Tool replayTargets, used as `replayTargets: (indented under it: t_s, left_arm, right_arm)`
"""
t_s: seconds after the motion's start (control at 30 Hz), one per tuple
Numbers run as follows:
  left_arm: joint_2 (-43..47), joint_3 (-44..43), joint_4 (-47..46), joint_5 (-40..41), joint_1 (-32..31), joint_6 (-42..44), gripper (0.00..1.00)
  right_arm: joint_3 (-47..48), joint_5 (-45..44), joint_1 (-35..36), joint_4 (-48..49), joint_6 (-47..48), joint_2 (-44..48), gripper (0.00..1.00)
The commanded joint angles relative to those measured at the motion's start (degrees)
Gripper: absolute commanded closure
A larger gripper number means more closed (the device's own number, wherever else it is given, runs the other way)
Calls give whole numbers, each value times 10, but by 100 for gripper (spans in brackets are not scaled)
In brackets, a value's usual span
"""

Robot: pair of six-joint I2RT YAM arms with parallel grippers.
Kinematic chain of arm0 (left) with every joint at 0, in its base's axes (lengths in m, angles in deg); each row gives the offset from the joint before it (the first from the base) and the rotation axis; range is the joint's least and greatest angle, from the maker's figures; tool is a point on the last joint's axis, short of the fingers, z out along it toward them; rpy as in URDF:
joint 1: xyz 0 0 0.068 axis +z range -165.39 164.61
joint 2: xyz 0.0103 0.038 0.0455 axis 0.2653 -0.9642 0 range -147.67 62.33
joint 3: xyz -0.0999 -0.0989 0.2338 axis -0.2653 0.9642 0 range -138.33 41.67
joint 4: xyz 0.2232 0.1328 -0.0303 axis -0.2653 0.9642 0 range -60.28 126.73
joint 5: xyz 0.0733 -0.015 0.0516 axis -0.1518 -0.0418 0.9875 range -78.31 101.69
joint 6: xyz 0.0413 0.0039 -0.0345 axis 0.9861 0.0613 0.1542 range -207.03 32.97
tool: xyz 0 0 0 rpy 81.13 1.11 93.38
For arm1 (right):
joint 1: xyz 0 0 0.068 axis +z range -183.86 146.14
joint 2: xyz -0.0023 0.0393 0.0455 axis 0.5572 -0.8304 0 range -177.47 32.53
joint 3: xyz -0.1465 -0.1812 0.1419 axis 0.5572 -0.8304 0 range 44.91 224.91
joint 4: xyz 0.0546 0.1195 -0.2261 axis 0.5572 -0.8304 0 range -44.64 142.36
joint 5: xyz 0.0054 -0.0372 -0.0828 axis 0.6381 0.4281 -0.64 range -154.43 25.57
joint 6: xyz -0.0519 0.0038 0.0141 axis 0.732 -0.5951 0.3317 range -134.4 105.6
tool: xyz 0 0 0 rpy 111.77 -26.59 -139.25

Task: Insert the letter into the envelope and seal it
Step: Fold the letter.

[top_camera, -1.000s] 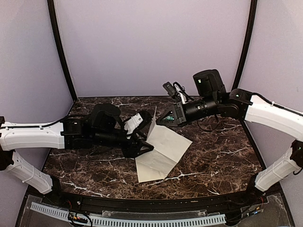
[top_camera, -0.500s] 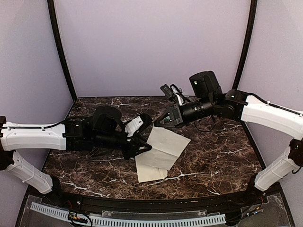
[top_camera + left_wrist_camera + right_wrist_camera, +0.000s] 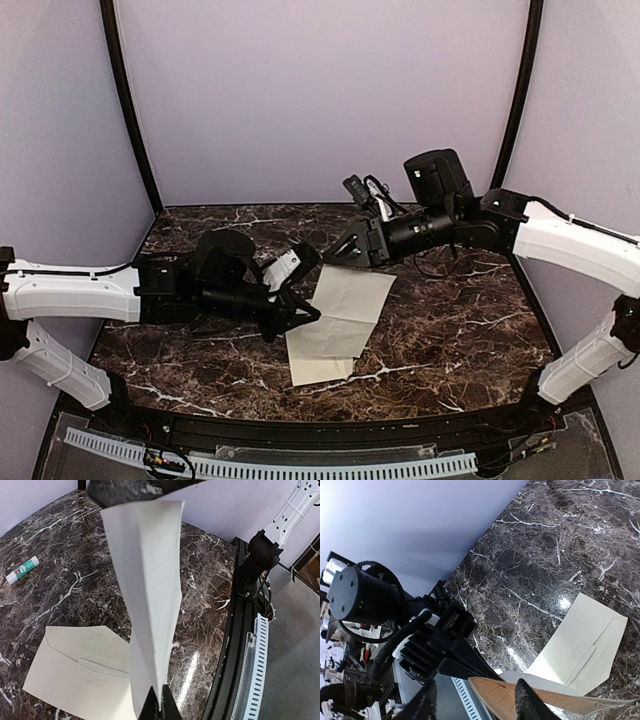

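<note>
- The left gripper (image 3: 305, 318) has just closed and now pinches the near-left edge of the letter (image 3: 347, 303). In the left wrist view the paper goes straight up out of the shut fingertips.
- In the same second the right gripper (image 3: 345, 252) has let go. Its fingers (image 3: 526, 700) stand apart with the far edge of the letter between them. I cannot tell if the paper touches one of them.
- So the letter has passed from the right arm to the left arm. Its far corner, which stood up a second ago, has come down, and the sheet lies flatter.
- The letter is held over the middle of the tabletop (image 3: 450, 340), bent along one crease and not lying flat.
- The envelope (image 3: 320, 364) lies flat nearer to the near edge, partly under the letter. Nothing is inside it yet and it is not sealed.
- I judge that the task is at an early step: the sheet looks wider than the envelope, so it likely needs more folding.
- A glue stick (image 3: 22, 570) lies on the tabletop, well apart from the envelope.
- The open right gripper sits close to the far edge of the letter and could catch it.
</note>
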Motion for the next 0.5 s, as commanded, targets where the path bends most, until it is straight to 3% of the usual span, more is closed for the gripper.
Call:
replayTargets:
  t_s: [0.0,0.1,0.17,0.33,0.47]
  left_arm:
    - [32,17,-36,-26,-1,-56,100]
    - [50,25,-51,-33,0,-103,100]
    - [63,27,-59,-33,3,-136,100]
    - [95,33,-100,-39,17,-219,100]
    - [118,40,-155,-70,26,-272,100]
  right_arm:
    - [-14,-48,-15,18,12,61,28]
    - [-45,-88,-20,38,13,110,9]
    - [-78,-114,-22,61,8,148,2]
    - [-160,-152,-22,101,-11,231,1]
    - [-216,-94,-19,147,-41,245,1]
